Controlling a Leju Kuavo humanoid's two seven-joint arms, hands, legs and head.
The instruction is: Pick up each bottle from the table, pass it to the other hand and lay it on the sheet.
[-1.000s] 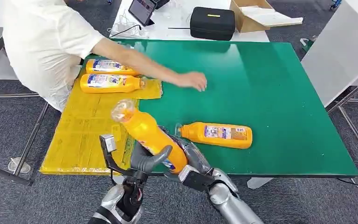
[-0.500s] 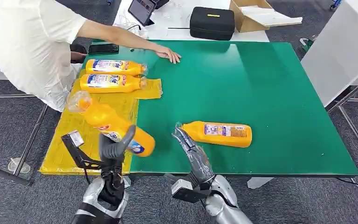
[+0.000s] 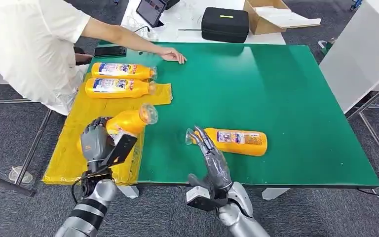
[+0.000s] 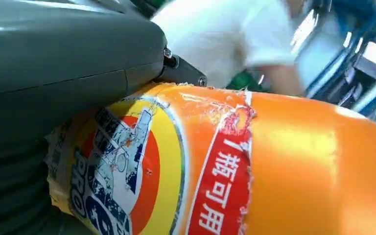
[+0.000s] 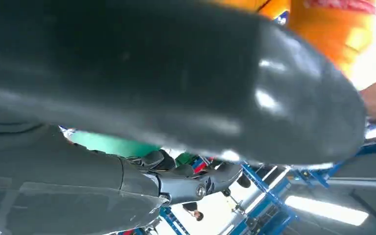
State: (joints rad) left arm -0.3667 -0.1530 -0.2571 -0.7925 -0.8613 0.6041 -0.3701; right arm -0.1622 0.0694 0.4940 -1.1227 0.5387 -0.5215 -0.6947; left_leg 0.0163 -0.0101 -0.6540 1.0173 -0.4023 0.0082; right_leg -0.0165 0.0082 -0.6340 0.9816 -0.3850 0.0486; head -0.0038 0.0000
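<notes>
Orange detergent bottle [image 3: 128, 121] is being gripped by the left robot hand [image 3: 94, 140] over the yellow sheet [image 3: 79, 143], apparently for laying down. The right robot hand [image 3: 211, 155] is being held open and empty beside the desk's [image 3: 296, 98] remaining bottle [image 3: 234, 141].

orange bottle [image 3: 128, 121] held over yellow sheet [image 3: 86, 143]

Head view looks down; wrist views sit close behind each robot hand
</notes>
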